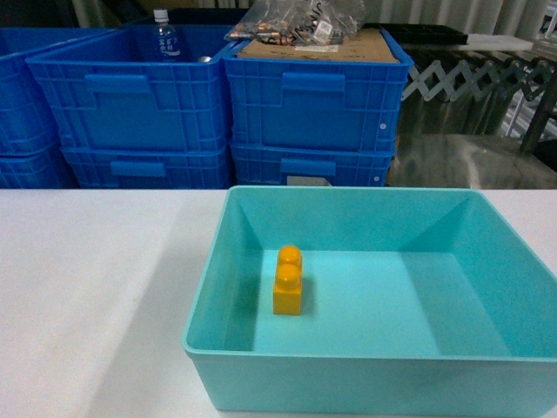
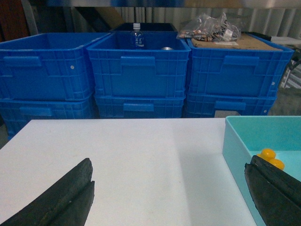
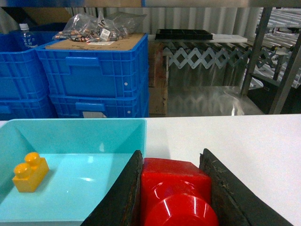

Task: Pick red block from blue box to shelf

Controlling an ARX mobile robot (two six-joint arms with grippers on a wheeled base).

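White bench, steel shelf uprights beyond, to my right. My right hand pinches the red block, clear of the blue box; left hand spread.

Black left gripper fingers, worn matte, right gripper alike

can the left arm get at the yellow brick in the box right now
Probably yes. The left gripper is open and empty, hovering by the blue box's left wall. The box has no lid, and the yellow brick stands alone near that side.
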